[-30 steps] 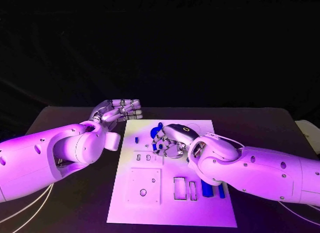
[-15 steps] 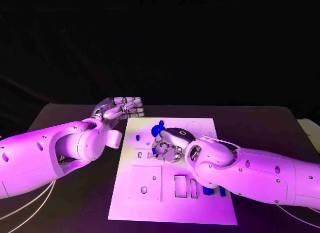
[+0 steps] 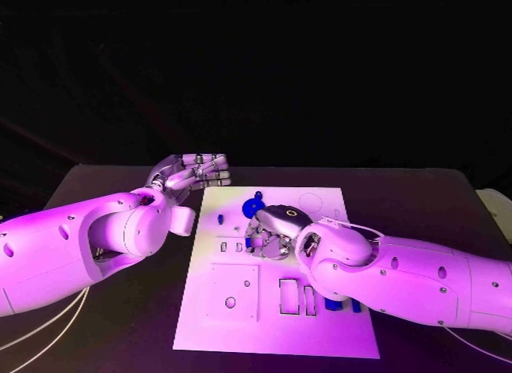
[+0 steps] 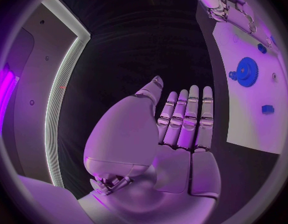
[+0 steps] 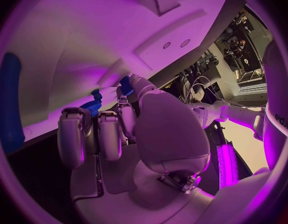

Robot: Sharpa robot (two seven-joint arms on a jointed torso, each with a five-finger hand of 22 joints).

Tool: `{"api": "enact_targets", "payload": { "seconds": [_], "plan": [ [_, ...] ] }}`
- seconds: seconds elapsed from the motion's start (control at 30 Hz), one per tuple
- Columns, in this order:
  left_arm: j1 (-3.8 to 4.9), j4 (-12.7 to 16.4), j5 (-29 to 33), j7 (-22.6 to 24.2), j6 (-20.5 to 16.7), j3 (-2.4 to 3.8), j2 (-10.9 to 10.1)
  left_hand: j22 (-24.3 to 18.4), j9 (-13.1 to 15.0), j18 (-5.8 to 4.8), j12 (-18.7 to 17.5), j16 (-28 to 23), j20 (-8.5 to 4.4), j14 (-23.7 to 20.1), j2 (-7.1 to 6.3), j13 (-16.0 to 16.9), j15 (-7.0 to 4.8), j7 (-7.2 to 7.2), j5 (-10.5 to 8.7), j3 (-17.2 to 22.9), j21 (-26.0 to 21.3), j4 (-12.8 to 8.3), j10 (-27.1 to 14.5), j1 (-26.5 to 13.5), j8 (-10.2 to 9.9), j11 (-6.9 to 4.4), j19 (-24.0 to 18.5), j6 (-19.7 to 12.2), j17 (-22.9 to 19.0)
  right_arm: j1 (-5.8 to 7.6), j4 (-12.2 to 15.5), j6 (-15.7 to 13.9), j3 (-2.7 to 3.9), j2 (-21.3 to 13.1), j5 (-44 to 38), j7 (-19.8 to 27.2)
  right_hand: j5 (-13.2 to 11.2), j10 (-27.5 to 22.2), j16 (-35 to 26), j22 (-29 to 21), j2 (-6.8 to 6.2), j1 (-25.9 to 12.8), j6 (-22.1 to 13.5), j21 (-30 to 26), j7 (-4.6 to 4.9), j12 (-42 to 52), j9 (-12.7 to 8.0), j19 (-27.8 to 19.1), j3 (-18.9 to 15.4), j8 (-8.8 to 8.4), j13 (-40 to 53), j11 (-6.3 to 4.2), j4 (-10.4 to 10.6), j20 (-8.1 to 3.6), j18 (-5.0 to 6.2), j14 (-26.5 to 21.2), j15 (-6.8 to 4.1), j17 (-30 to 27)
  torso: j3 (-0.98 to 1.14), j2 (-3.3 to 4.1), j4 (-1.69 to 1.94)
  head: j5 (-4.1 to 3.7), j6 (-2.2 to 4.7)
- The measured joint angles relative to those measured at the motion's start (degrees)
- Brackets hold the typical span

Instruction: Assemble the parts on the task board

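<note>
Task board (image 3: 323,326) lies under the right hand (image 3: 273,229); left hand (image 3: 194,172) hovers beside it.

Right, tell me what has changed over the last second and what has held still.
The right hand has crept slightly toward the far end of the task board, staying low over the parts beside the blue gear; it most likely grips a small blue block. The whole head view also shifted a little, so part of that is camera motion. The left hand stays off the board's far left corner, fingers straight, holding nothing. Apart from that block, the parts have not visibly moved.
</note>
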Motion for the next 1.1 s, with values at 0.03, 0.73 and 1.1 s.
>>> {"api": "enact_targets", "payload": {
  "seconds": [0.03, 0.73, 1.1],
  "plan": [
    [0.0, 0.0, 0.0, 0.0, 0.0, 0.0, 0.0, 0.0, 0.0, 0.0, 0.0, 0.0, 0.0, 0.0, 0.0, 0.0, 0.0, 0.0, 0.0, 0.0, 0.0, 0.0, 0.0, 0.0, 0.0, 0.0, 0.0, 0.0, 0.0, -0.01, -0.01, 0.03, 0.01, 0.02, -0.09, -0.03, 0.0, 0.0, 0.0, 0.0, 0.0, 0.0, 0.0, 0.0, 0.0, 0.0, 0.01, 0.0, 0.0, 0.0, 0.0, 0.0, 0.0, 0.0, 0.0, 0.0, 0.0, 0.0, 0.0, 0.0, 0.0, 0.01, -0.01],
    [0.0, 0.07, 0.01, -0.05, 0.04, 0.0, -0.13, -0.06, 0.0, 0.0, 0.0, 0.0, 0.0, 0.0, 0.0, 0.0, 0.0, 0.0, 0.0, 0.0, 0.0, 0.0, 0.0, 0.0, 0.0, 0.0, 0.0, 0.0, 0.0, -0.13, -0.03, 0.31, 0.01, 0.48, -0.69, -0.32, -0.04, 0.0, 0.0, -0.01, -0.16, -0.46, -0.06, 0.0, -0.12, 0.0, 0.31, 0.0, -0.17, -0.22, 0.0, 0.0, 0.14, 0.0, 0.02, 0.0, 0.0, -0.01, 0.01, -0.02, -0.03, 0.02, -0.32],
    [0.0, 0.11, 0.02, -0.06, 0.05, 0.0, -0.2, -0.06, 0.0, 0.0, 0.0, 0.0, 0.0, 0.0, 0.0, 0.0, 0.0, 0.0, 0.0, 0.0, 0.0, 0.0, 0.0, 0.0, 0.0, 0.0, 0.0, 0.0, 0.0, -0.21, -0.08, 0.75, 0.08, 0.64, -0.91, -0.51, -0.04, 0.0, 0.0, 0.03, -0.76, -1.06, 0.04, -0.22, -0.24, 0.0, 0.24, 0.0, -0.33, -0.02, 0.0, 0.0, 0.3, 0.0, 0.02, 0.0, 0.0, -0.01, 0.01, -0.02, -0.01, 0.04, -0.36]
  ]
}}
